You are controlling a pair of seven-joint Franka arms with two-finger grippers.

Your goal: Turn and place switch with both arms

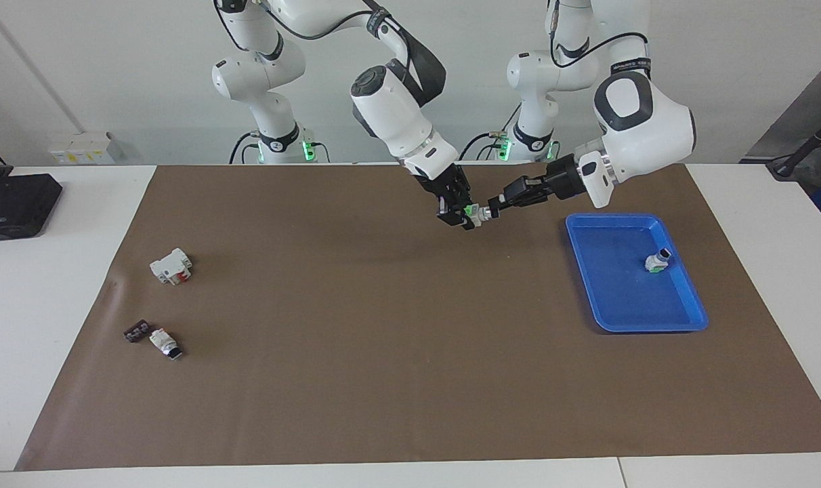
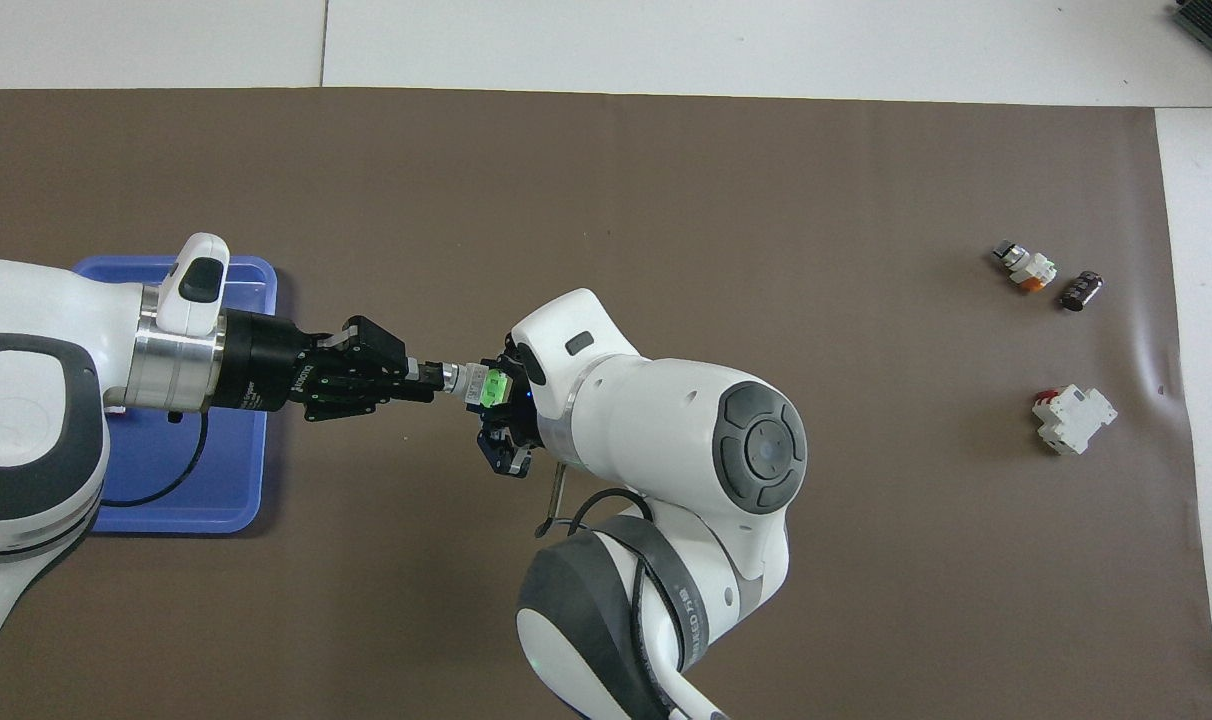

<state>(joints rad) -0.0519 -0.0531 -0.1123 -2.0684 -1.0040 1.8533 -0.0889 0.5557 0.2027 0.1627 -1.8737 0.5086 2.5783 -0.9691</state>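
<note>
The switch, white with a green end and a black knob, is held in the air over the brown mat between both grippers. My right gripper is shut on its green end; it also shows in the overhead view. My left gripper reaches in from the tray's side, and its fingers are around the black knob, not yet closed on it. In the overhead view the left gripper meets the switch end on.
A blue tray lies toward the left arm's end and holds another small white and green switch; the left arm covers much of the tray from above. A white blocky part, a red-marked switch and a small dark part lie toward the right arm's end.
</note>
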